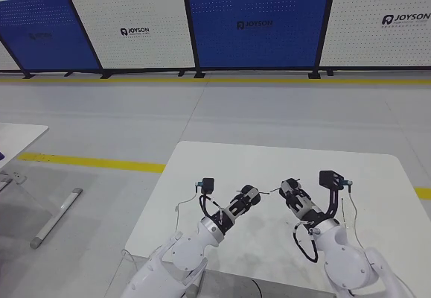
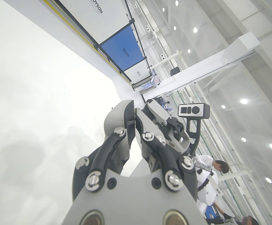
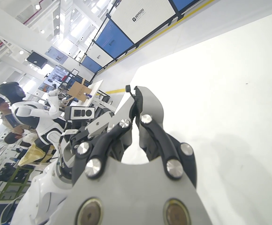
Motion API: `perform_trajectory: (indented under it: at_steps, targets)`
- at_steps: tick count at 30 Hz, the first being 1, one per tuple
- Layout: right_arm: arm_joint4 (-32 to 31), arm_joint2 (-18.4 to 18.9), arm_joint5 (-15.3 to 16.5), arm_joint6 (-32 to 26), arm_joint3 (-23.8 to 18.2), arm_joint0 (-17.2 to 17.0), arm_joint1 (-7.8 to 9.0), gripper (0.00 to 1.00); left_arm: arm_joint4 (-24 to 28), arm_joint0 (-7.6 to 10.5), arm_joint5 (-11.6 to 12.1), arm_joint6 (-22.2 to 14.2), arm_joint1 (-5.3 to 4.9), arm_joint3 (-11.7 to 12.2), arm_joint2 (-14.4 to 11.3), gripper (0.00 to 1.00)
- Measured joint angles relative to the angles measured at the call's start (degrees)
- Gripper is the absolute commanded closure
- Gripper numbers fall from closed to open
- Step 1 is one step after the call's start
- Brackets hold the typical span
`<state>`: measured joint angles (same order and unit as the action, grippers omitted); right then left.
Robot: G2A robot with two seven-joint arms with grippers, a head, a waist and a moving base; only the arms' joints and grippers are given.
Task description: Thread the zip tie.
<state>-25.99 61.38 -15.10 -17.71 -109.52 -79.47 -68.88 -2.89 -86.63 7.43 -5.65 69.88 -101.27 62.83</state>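
Observation:
Two thin black zip ties (image 1: 270,192), one in each gripper, point at each other in the air between my two grippers, above the middle of the white table (image 1: 275,160). The left gripper (image 1: 254,194) is shut with its pads pressed together (image 2: 134,111), apparently on one of the ties, though the strip is hard to make out there. The right gripper (image 1: 283,186) faces it a short way off. In the right wrist view that gripper (image 3: 134,94) is shut on the other zip tie (image 3: 128,88), whose small square head sticks out past the fingertips.
The table's far edge and rounded corners lie well beyond the grippers. A second white table (image 1: 7,141) with small items stands at the left, and a grey bar (image 1: 55,217) lies on the floor beside it. Blue and white partition panels (image 1: 260,33) line the back.

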Motion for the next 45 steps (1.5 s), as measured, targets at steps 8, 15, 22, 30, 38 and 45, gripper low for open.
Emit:
perform_trajectory:
  at_steps: [8, 15, 22, 30, 38, 45]
  targets:
    - [-1.2, -0.7, -0.4, -1.6, 0.5, 0.4, -0.3, 1.0, 0.0, 0.0, 0.0, 0.0, 0.0, 0.0, 0.0, 1.0]
    - [-0.5, 0.3, -0.1, -0.5, 0.3, -0.1, -0.53, 1.0, 0.0, 0.0, 0.0, 0.0, 0.0, 0.0, 0.0, 1.0]
    - [-0.5, 2.0, 0.8, -0.3, -1.0, -1.6, -0.44, 1.0, 0.0, 0.0, 0.0, 0.0, 0.0, 0.0, 0.0, 1.0]
    - [-1.6, 1.0, 1.0, -1.4, -0.6, -1.0, -0.75, 1.0, 0.0, 0.0, 0.0, 0.0, 0.0, 0.0, 0.0, 1.0]
    - [-1.9, 0.5, 0.8, -1.8, 0.7, -0.1, -1.13, 1.0, 0.0, 0.0, 0.0, 0.0, 0.0, 0.0, 0.0, 1.0]
    - [-1.5, 1.0, 1.5, -0.8, 0.0, -0.9, -1.3, 1.0, 0.0, 0.0, 0.0, 0.0, 0.0, 0.0, 0.0, 1.0]
